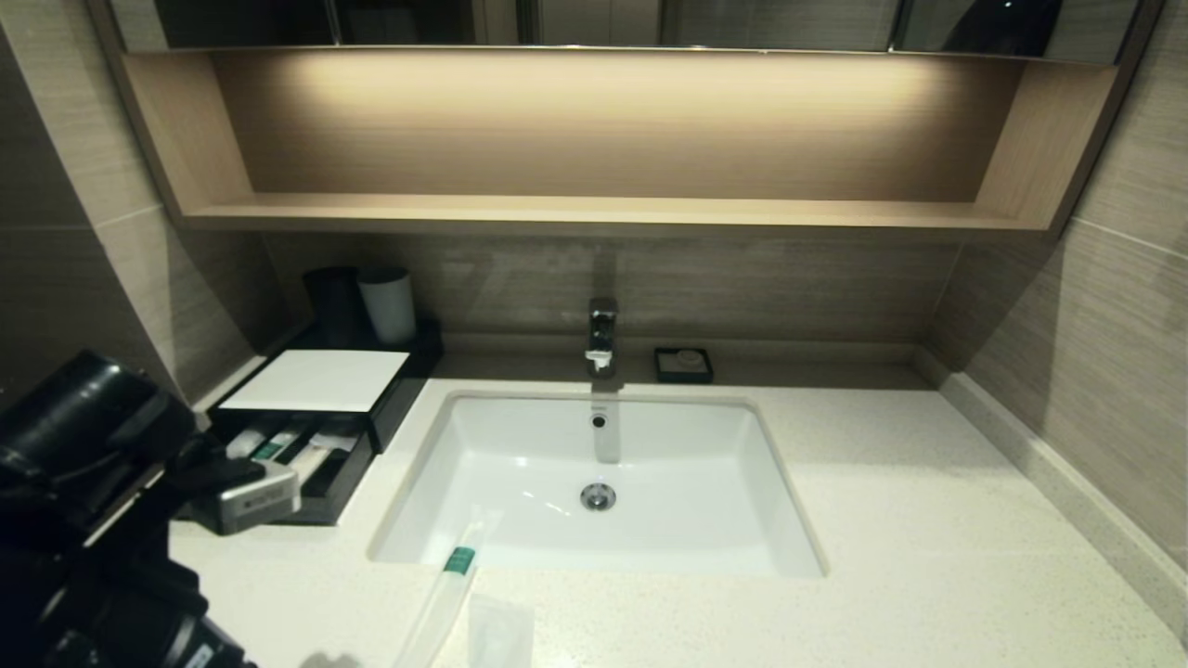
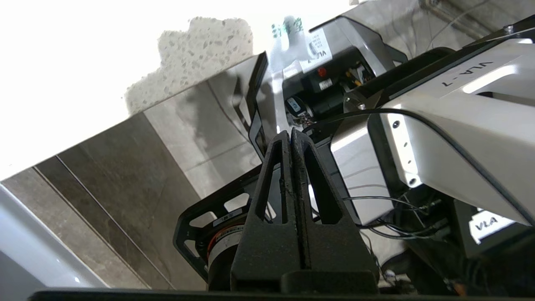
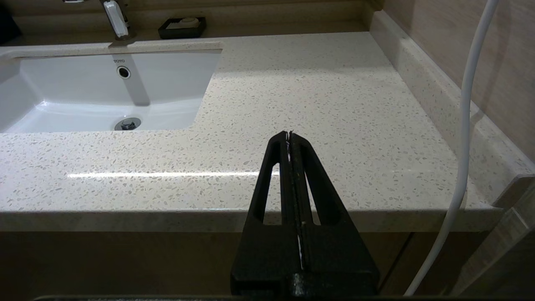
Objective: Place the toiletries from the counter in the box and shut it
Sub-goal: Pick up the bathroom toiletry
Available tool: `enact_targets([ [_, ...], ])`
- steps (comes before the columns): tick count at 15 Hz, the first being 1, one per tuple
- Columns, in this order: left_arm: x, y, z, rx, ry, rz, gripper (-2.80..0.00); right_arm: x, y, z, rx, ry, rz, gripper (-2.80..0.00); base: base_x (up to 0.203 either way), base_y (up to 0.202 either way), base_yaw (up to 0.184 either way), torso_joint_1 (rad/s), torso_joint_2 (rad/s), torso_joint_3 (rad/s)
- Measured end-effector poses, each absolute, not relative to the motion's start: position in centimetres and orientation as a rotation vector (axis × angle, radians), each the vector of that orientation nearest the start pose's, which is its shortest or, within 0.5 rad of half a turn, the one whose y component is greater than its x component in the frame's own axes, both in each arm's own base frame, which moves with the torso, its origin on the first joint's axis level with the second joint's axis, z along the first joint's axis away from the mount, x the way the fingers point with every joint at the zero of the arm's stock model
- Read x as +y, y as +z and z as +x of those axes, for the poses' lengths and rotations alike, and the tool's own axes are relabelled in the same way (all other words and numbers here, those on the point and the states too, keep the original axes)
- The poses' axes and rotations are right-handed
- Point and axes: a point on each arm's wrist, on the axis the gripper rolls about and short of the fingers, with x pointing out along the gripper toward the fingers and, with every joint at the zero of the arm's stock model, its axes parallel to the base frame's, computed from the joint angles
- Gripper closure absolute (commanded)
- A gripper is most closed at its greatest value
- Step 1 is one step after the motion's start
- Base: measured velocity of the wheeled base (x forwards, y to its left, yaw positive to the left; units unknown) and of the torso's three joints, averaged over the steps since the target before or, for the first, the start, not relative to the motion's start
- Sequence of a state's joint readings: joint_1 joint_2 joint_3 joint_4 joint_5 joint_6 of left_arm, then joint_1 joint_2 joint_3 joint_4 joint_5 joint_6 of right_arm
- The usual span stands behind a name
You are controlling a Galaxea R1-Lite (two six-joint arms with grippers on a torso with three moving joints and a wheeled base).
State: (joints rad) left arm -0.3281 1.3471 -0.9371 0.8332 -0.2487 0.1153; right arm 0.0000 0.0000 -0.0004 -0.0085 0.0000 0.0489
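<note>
Left gripper (image 2: pixel 291 133), fingers pressed together w/ nothing between, is on the move; we're judging we should spread them before reaching the green-tipped sachet (image 1: pixel 452 580) lying across the basin's front edge, box (image 1: pixel 320 408) drawer open.

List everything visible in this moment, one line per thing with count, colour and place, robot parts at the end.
counter: one, cream-white speckled stone, across the front.
basin: one, white, sunk into the counter's middle.
faucet: one, chrome, behind the basin.
box: one, black with white top panel, left of the basin, drawer pulled out with sachets inside.
green-tipped sachet: one, clear, at the basin's front edge.
small packet: one, clear, on the counter just beside that sachet.
cups: two, one black and one white, behind the box.
square dish: one, black, right of the faucet.
shelf: one, tan wood, on the wall above.
left gripper: black, shut, empty; its arm shows at the head view's lower left.
right gripper: black, shut, empty, before the counter's front edge.
</note>
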Motion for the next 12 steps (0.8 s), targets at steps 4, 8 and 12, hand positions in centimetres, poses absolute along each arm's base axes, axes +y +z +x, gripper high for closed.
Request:
enact_targets([
  [4,-7.9,19.5,17.5,1.287,-0.548,0.175,0.00,0.0,7.7,-2.3,-0.009,0.000,0.049,0.00,0.000,0.000,0.000,0.000,0.00,0.000],
  [8,-9.7,19.6,20.1,1.302,-0.527,0.162,0.00,0.0,7.7,-2.3,-0.009,0.000,0.049,0.00,0.000,0.000,0.000,0.000,0.00,0.000],
  [12,-10.9,20.0,22.7,1.326,-0.460,0.105,0.00,0.0,7.7,-2.3,-0.009,0.000,0.049,0.00,0.000,0.000,0.000,0.000,0.00,0.000],
])
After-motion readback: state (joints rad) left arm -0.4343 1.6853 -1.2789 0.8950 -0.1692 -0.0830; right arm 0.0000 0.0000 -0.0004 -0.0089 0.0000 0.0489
